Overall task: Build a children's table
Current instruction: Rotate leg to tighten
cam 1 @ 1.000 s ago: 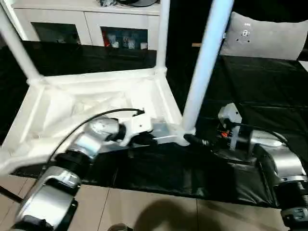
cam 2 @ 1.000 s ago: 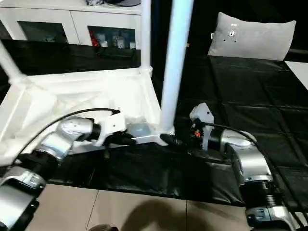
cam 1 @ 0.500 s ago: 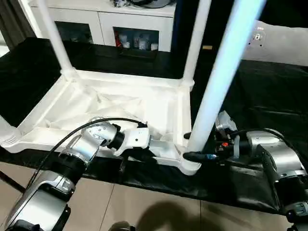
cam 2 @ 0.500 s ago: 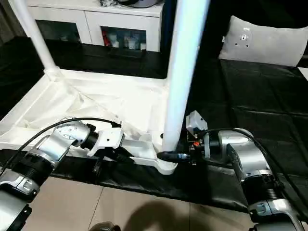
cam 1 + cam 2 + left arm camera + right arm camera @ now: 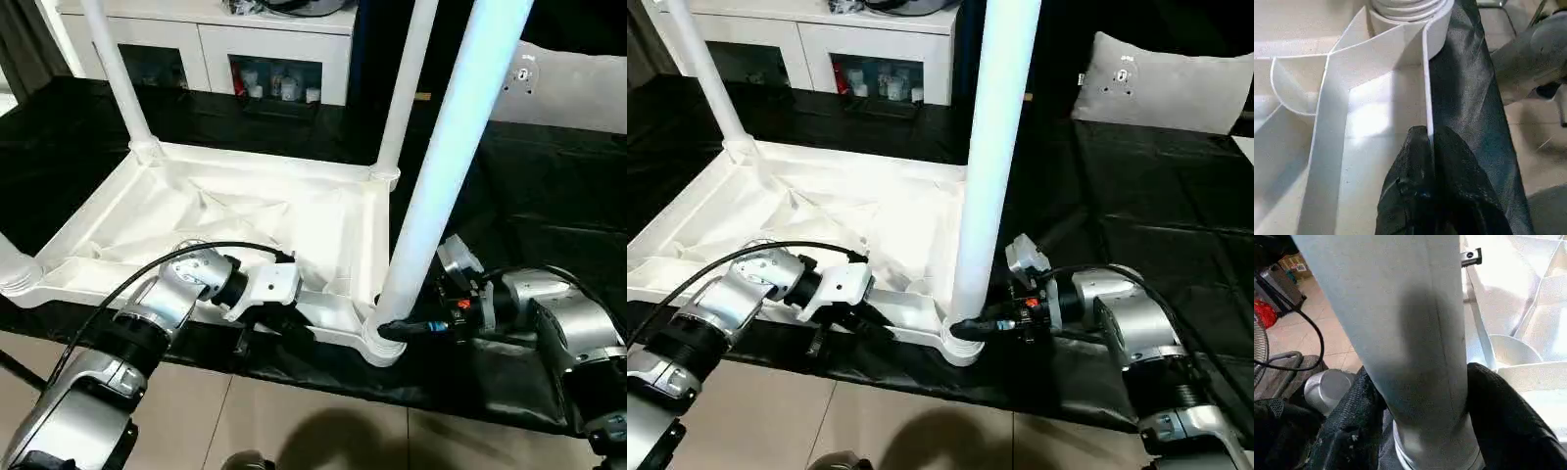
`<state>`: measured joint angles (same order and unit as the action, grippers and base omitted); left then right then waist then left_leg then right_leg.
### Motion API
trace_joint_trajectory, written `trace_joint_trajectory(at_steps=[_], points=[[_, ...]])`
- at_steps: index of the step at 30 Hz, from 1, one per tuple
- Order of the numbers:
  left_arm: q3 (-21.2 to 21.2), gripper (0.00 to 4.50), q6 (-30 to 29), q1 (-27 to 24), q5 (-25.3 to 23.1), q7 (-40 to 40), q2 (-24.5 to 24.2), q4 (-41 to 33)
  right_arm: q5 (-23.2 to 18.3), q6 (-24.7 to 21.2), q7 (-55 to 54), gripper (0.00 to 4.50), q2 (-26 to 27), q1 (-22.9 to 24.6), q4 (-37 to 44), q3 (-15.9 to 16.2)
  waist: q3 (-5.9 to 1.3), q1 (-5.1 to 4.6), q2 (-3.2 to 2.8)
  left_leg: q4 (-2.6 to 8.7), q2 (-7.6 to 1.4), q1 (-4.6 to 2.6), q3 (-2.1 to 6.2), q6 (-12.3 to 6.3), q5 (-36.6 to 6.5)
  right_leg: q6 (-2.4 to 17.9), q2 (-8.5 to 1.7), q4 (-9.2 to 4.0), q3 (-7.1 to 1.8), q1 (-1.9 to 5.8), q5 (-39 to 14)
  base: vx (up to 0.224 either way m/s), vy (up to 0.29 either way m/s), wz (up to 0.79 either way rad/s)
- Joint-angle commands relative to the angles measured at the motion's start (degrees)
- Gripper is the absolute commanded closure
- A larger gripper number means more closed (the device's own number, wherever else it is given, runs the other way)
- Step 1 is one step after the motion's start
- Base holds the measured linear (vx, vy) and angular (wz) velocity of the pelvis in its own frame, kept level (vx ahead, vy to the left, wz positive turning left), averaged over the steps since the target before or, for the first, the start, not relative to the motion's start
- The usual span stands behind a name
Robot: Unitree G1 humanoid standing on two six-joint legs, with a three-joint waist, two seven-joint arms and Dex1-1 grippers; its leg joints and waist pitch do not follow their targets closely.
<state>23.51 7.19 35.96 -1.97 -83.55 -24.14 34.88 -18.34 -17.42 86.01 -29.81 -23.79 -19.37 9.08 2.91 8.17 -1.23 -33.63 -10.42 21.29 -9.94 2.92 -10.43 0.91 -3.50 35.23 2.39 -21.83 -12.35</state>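
The children's table lies upside down on a black mat (image 5: 549, 186), its ribbed white top (image 5: 245, 211) facing up. Four white legs stand in corner sockets: far left (image 5: 118, 78), far right (image 5: 407, 88), near left and near right (image 5: 446, 147). My left gripper (image 5: 1429, 147) is shut on the thin near rim of the top, one black finger (image 5: 1405, 186) on each side of the wall. My right gripper (image 5: 1420, 387) clasps the near right leg just above its socket (image 5: 960, 343), with its fingers (image 5: 1498, 411) pressed against both sides.
A white cabinet with glass doors (image 5: 245, 39) stands behind the table. A grey cushion (image 5: 1156, 78) lies at the back right on the mat. Tiled floor (image 5: 294, 421) runs along the mat's near edge. A black cable (image 5: 196, 255) loops over my left forearm.
My right gripper's fingers have closed in around the base of the near right leg. The left gripper has kept its hold on the rim. The head view has shifted.
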Motion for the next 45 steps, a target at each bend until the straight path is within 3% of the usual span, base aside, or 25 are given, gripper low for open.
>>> trace_joint_trajectory(at_steps=[1,3,6,9,10,12,13,16,17,20,21,22,26,27,32,36,38,41,45], points=[[0.62,4.5,-4.35,-1.48,1.77,-1.18,1.69,-2.16,-1.88,-3.0,-5.37,2.39,2.42,0.97,2.87,-1.26,-3.7,-0.15,0.33,3.71,-3.38,-0.97,0.73,-3.13,-8.5,14.86,-5.08,-3.5,-2.23,2.24,-3.29,0.0,0.0,0.0],[-0.01,4.5,-6.69,-1.42,2.29,-0.05,2.18,-2.72,-0.81,-2.69,-8.91,2.39,3.64,1.22,3.47,-1.44,-3.58,-0.33,0.28,3.81,-3.31,-0.98,0.74,-2.72,-8.86,14.58,-5.01,-3.64,-2.24,2.13,-4.2,0.0,0.0,0.0],[-1.2,4.5,-9.72,-0.5,1.93,4.25,3.82,-1.89,2.62,-3.24,-18.89,2.4,7.24,0.28,2.12,-2.07,-3.1,-1.16,0.21,4.24,-3.09,-1.0,0.81,-0.86,-12.51,13.24,-5.11,-4.26,-2.42,1.88,-11.6,0.0,0.0,0.0],[-4.02,4.5,-15.35,2.35,-0.12,16.85,8.47,1.61,6.26,-7.12,-37.59,2.45,14.9,-1.98,0.4,-5.35,-2.88,-2.55,0.18,4.54,-2.67,-1.23,1.18,1.47,-15.19,11.15,-5.17,-4.96,-2.53,1.64,-19.62,0.0,0.0,0.0],[-4.57,4.5,-16.02,3.06,-0.77,20.08,9.57,2.63,6.89,-7.97,-42.22,2.48,16.79,-2.65,-0.29,-6.44,-2.92,-3.24,0.1,4.73,-2.61,-0.89,1.44,2.43,-14.62,10.43,-5.12,-4.82,-2.48,1.81,-20.18,0.0,0.0,0.0],[-5.05,4.5,-17.01,3.52,-1.1,22.49,10.42,3.09,7.55,-8.61,-45.77,2.48,18.18,-3.01,-0.52,-7.16,-3.17,-3.71,0.19,4.78,-2.53,-0.88,1.49,2.81,-14.21,9.69,-5.04,-4.94,-2.35,1.93,-19.14,0.0,0.0,0.0],[-6.16,4.5,-18.17,4.38,-1.44,27.04,12.29,3.87,8.7,-8.59,-51.42,2.48,20.85,-3.44,-0.84,-7.99,-3.23,-3.94,0.08,4.5,-2.47,-0.9,1.24,2.13,-13.52,10.24,-4.93,-4.92,-2.58,1.85,-15.82,0.0,0.0,0.0],[-6.97,4.5,-19.11,4.84,-2.1,30.63,14.27,3.82,8.46,-5.41,-53.58,2.48,23.73,-2.87,0.18,-7.88,-3.63,-4.03,0.11,4.07,-2.21,-0.58,0.96,0.24,-9.36,11.39,-4.78,-4.5,-2.49,2.29,-7.54,0.0,0.0,0.0],[-6.99,4.5,-19.14,4.82,-2.3,31.06,14.54,3.73,8.18,-4.71,-53.39,1.95,24.21,-2.74,0.37,-7.86,-3.74,-3.89,0.11,3.94,-2.15,-0.55,0.87,-0.73,-7.97,11.65,-4.73,-4.4,-2.45,2.45,-5.14,0.0,0.0,0.0],[-6.16,4.5,-18.24,4.85,-3.84,31.88,14.66,4.43,7.74,-4.44,-54.19,1.82,25.55,-2.29,0.85,-8.93,-3.79,-3.73,-0.18,3.9,-2.23,-0.41,0.89,-1.98,-6.27,12.17,-4.63,-4.09,-2.33,2.6,-1.96,0.0,0.0,0.0],[-5.51,4.5,-17.51,4.81,-4.76,31.98,14.22,4.76,7.56,-3.73,-53.91,1.73,25.43,-1.84,0.97,-9.33,-3.79,-3.7,-0.27,3.92,-2.38,-0.56,0.9,-2.11,-6.59,12.42,-4.65,-4.14,-2.29,2.52,-1.59,0.0,0.0,0.0],[-5.39,4.5,-17.4,4.78,-4.92,32.02,14.1,4.77,7.48,-3.51,-53.83,1.38,25.28,-1.72,0.99,-9.3,-3.75,-3.59,-0.31,4.0,-2.49,-0.66,0.91,-2.07,-7.08,12.59,-4.64,-4.18,-2.26,2.52,-1.7,0.0,0.0,0.0],[-4.68,4.5,-15.5,4.51,-5.49,30.67,12.53,4.95,6.5,-1.78,-50.67,1.2,23.12,-0.63,1.21,-9.81,-3.63,-3.38,-0.27,4.15,-2.58,-0.84,0.87,-1.51,-9.07,12.48,-4.7,-4.37,-2.33,2.52,-3.61,0.0,0.0,0.0],[-3.69,4.5,-12.64,3.86,-5.79,27.93,10.75,4.8,5.51,-0.35,-46.32,1.07,20.19,0.3,1.97,-10.13,-3.62,-3.26,-0.34,4.14,-2.58,-0.83,0.84,-1.51,-9.27,12.4,-4.77,-4.4,-2.38,2.56,-3.96,0.0,0.0,0.0],[-2.45,4.5,-8.4,2.77,-6.18,23.53,8.59,4.41,5.64,1.58,-39.37,0.62,15.89,1.24,2.82,-9.6,-3.8,-2.88,-0.2,3.92,-2.68,-0.65,0.83,-2.45,-7.95,12.39,-4.71,-4.06,-2.27,2.76,-0.9,0.0,0.0,0.0],[0.66,4.5,-2.55,2.56,-7.96,18.07,5.06,5.63,5.13,2.77,-28.55,0.32,8.47,1.73,3.31,-7.63,-3.65,-2.6,-0.1,3.86,-2.75,-0.69,0.72,-2.99,-8.78,12.59,-4.67,-4.18,-2.18,2.73,-2.57,0.0,0.0,0.0],[0.86,4.5,-1.94,2.61,-7.66,17.09,4.74,5.84,4.93,3.07,-26.88,0.05,7.35,1.55,3.02,-7.32,-3.69,-2.29,-0.06,3.78,-2.9,-0.71,0.65,-3.16,-8.62,12.69,-4.8,-4.11,-2.19,2.67,-3.0,0.0,0.0,0.0],[2.03,4.5,1.89,2.93,-6.75,11.13,3.28,6.08,4.16,2.25,-17.12,0.05,2.41,0.82,2.57,-5.1,-3.72,-1.78,0.19,3.7,-2.96,-0.78,0.6,-3.51,-8.65,13.01,-4.77,-4.15,-2.08,2.67,-4.21,0.0,0.0,0.0],[3.84,4.5,4.72,3.07,-7.34,6.81,1.91,5.88,3.54,2.91,-9.89,0.21,-0.16,0.36,2.54,-2.97,-3.79,-1.22,0.25,3.52,-3.11,-0.69,0.56,-4.44,-7.73,13.58,-4.86,-3.79,-2.07,2.5,-2.11,0.0,0.0,0.0]])
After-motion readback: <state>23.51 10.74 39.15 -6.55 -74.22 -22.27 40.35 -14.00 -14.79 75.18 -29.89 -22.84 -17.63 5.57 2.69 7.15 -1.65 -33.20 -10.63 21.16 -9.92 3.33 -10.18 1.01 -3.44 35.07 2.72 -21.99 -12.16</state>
